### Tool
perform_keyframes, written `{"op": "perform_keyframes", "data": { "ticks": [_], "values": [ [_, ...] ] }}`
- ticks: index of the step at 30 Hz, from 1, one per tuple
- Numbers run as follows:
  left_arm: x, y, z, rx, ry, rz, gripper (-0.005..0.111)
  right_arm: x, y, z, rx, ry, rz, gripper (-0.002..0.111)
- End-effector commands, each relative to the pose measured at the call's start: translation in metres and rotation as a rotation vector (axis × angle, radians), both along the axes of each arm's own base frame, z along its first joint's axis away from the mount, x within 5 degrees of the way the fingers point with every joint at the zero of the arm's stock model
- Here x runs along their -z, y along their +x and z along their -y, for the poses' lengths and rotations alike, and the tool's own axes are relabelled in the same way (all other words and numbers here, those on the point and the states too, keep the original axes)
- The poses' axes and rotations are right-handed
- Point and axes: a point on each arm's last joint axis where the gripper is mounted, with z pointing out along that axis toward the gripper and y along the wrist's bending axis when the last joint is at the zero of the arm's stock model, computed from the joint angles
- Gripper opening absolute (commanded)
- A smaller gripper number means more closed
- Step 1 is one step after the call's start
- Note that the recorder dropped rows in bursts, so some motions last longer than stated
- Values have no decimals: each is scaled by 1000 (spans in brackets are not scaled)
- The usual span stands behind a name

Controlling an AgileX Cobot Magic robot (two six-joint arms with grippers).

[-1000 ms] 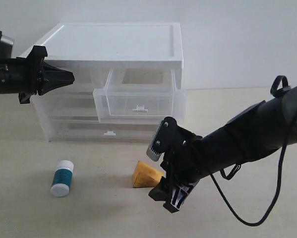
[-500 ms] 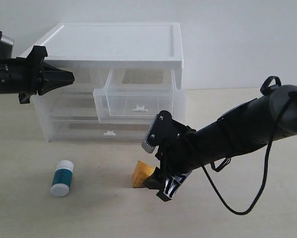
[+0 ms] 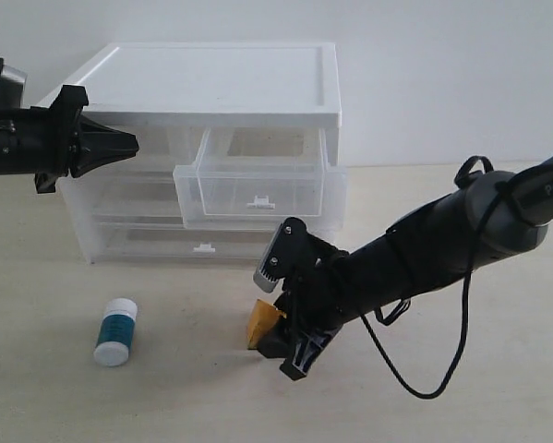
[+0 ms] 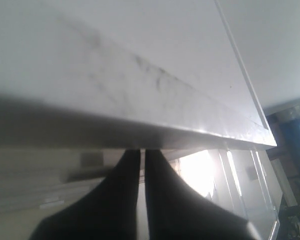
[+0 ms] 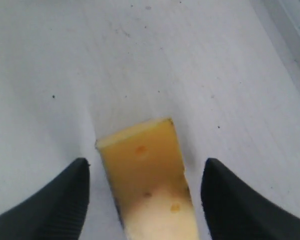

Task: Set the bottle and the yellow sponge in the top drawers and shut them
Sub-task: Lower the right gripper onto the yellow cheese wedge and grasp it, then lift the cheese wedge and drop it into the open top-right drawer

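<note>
- Exterior view: the cabinet [image 3: 221, 83] stands at 12 o'clock on the counter [image 3: 54, 397]. The right drawer [image 3: 258, 189] is pulled out, so it is ready to take an item. The left drawer [image 3: 165, 148] looks pushed in.
- The left tool [image 3: 128, 144] hangs at 9 o'clock, level with the left drawer's front, and narrows to a point. I judge it is parked there to work that drawer later.
- The bottle [image 3: 117, 330] lies on its side at 8 o'clock, well apart from both arms and untouched.
- The sponge [image 3: 262, 323] rests on the counter at 6 o'clock, in front of the open drawer. The right tool [image 3: 283, 343] is low over it and half hides it, reaching in from 3 o'clock.
- Left wrist view: the left tool [image 4: 142, 165] has its fingers pressed together with only a slit of light between them. It holds nothing and sits just under the cabinet's white lid edge.
- Right wrist view: the right tool [image 5: 145, 162] is spread, one finger on each side of the sponge [image 5: 150, 185], with a gap on both sides. It straddles the wedge along its length, so closing would pinch the flat flanks. The grasp is lined up but not yet made.
</note>
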Motion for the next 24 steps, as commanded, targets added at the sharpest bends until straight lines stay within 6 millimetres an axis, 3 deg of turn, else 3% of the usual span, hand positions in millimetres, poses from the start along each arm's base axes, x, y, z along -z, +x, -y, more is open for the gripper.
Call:
{"op": "perform_keyframes", "data": {
  "ticks": [1,4,11,18,24],
  "values": [
    [-3,5,-4,-39,0,18,4,0,-1,-1,19,17,-28,29],
    [-3,5,-4,-39,3,18,4,-1,-6,-3,-36,31,-59,-1],
    [-3,5,-4,-41,-2,12,4,0,-18,-2,-55,9,-214,0],
    [-3,5,-4,-41,-2,12,4,-12,-47,-7,-260,120,-467,0],
    [-3,5,-3,-38,-9,6,4,-21,-50,-8,-270,150,-513,0]
  ]
}}
